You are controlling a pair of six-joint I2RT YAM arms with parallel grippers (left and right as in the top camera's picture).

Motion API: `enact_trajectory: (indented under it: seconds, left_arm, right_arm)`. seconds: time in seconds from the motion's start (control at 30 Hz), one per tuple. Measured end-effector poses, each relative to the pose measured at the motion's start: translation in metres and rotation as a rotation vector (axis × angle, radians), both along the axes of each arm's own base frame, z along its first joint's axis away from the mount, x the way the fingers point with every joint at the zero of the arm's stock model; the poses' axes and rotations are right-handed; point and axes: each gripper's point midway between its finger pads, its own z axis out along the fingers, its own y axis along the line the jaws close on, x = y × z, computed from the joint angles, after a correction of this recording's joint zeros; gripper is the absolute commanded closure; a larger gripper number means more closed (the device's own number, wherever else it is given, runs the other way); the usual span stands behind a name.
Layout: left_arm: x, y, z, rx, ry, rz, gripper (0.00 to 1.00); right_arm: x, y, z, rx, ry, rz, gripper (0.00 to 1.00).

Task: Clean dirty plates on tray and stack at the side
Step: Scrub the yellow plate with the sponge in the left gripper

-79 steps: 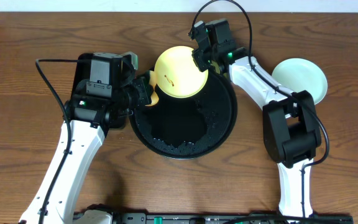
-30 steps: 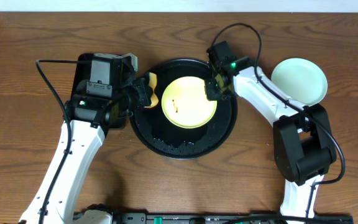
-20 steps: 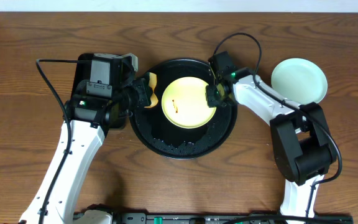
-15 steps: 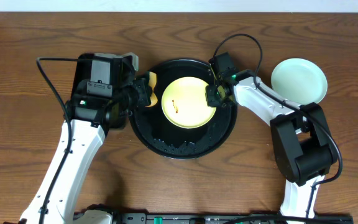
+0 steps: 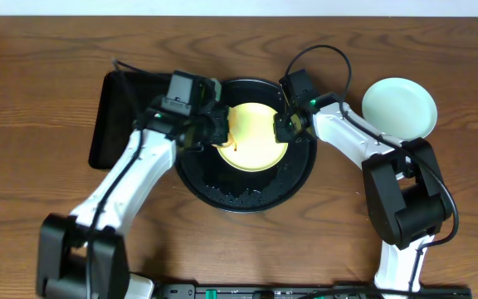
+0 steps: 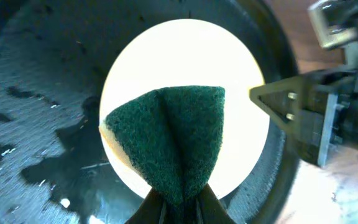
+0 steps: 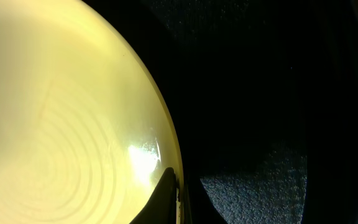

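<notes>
Yellow plate (image 5: pixel 260 141) lay flat inside the round tray (image 5: pixel 241 189), a bit far of ctr, its right edge close to the tray's right rim. Tray sat mid-table, between the 2 arms.

L gripper (image 5: pixel 220 133) was over the plate's left part, fingers closed tight on a folded sponge (image 6: pixel 166 138): green scrub side out, yellow foam showing along its left edge. In the left wrist view the sponge covered the plate's (image 6: pixel 185 62) middle and lower-left and looked pressed on it, though contact couldn't be confirmed. Fingers (image 6: pixel 199 210) showed only at the bottom of that view.

R gripper (image 5: pixel 282 129) was at the plate's right edge, pinched shut on the rim. Right wrist view had 1 dark finger (image 7: pixel 164 198) on the rim of the plate (image 7: pixel 61 112), w/ black tray floor (image 7: pixel 260 93) beside it; the other finger was just right of the rim. Green LED lit on the R arm (image 5: pixel 312 104).

Tray floor was wet: patches left of the plate (image 6: pixel 36 112), drops along the near part.

Mint plate (image 5: pixel 399 108) sat on the bare table (image 5: pixel 48 50) at far right, well apart from the tray. Rect tray (image 5: pixel 110 116) lay left of the round one, partly under the L arm.
</notes>
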Motion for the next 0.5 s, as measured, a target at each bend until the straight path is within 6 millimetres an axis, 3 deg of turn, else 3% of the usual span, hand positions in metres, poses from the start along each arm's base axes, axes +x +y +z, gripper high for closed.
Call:
enact_trajectory:
  seconds: [0.2,0.5]
  left_arm:
    - [0.002,-0.011,-0.033,0.018,0.054,-0.025,0.92]
    - [0.000,-0.036,-0.049,0.022,0.050,-0.090,0.92]
  right_arm:
    - [0.000,0.000,0.000,0.000,0.001,0.000,0.99]
    - [-0.001,0.000,0.000,-0.001,0.003,0.000,0.99]
